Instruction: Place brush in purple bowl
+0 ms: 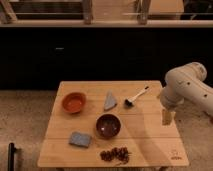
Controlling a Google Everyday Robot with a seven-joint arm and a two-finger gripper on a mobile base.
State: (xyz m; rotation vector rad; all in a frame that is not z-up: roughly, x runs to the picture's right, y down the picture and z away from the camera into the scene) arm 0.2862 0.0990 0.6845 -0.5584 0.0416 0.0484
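The brush (136, 97) lies on the wooden table (150, 135) at the back right, its pale handle pointing up-right and its dark bristle head toward the table's middle. The purple bowl (108, 125) stands near the table's centre, below and left of the brush. My gripper (166, 118) hangs from the white arm at the table's right edge, right of and below the brush, apart from both.
An orange-red bowl (74, 102) stands at the back left. A grey wedge-shaped piece (110, 100) lies between it and the brush. A grey-blue sponge (80, 139) lies front left. A bunch of dark red grapes (115, 155) lies at the front edge.
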